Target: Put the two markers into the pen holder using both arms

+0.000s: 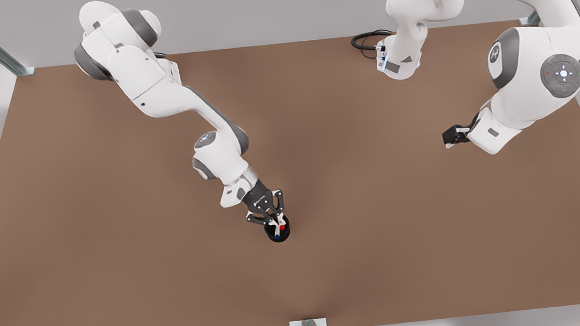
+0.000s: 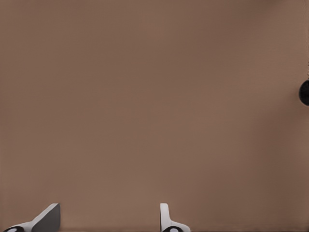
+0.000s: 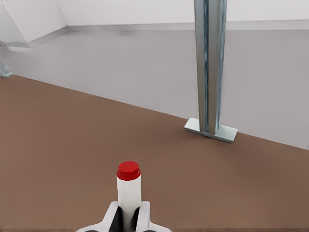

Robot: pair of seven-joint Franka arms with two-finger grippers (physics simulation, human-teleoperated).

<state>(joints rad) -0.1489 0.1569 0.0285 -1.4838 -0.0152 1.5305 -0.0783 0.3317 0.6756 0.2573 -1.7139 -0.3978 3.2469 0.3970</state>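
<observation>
The right gripper sits directly over the pen holder, fingers clamped on the red marker. In the right wrist view the marker's white barrel stands between the fingertips with the red end up. In the front view the red end shows at the holder's mouth, next to a blue end that looks to be the blue marker already inside the cup. The red marker's long axis runs across the gripper's approach line, roughly upright into the holder, so the judgement is that the coming move is just release and lift. How deep it sits cannot be told.

The right arm reaches down from the table's far corner on the front view's left, wrist tilted toward the holder.

The left gripper hangs well apart from the holder, toward the front view's right. Its fingers are spread with nothing between them, and the holder shows only as a dark sliver at the frame edge. This arm waits.

Risk, as a guess: the marker could tip against the rim on release
</observation>
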